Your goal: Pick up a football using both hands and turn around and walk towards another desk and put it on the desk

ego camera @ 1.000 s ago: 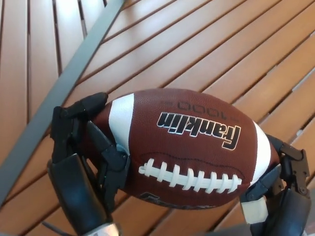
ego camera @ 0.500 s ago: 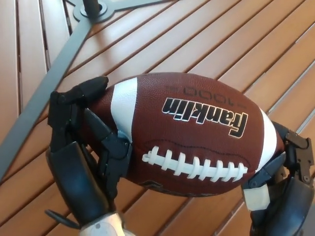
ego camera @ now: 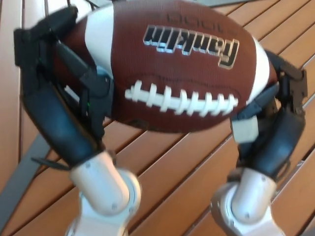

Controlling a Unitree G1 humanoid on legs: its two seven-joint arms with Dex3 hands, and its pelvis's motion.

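Ball's way higher in the shot than half a second ago, and now both white wrists show underneath, so the arms have lifted it. The football (ego camera: 172, 69) sits clamped between the left hand (ego camera: 61, 93) and the right hand (ego camera: 273, 113), fingers (ego camera: 93, 83) wrapped against each end. White laces face the camera, and "Franklin" reads upside down, with "1000" above it. Below is the slatted wooden table (ego camera: 192, 167), with a grey metal bar (ego camera: 19, 177) at lower left.
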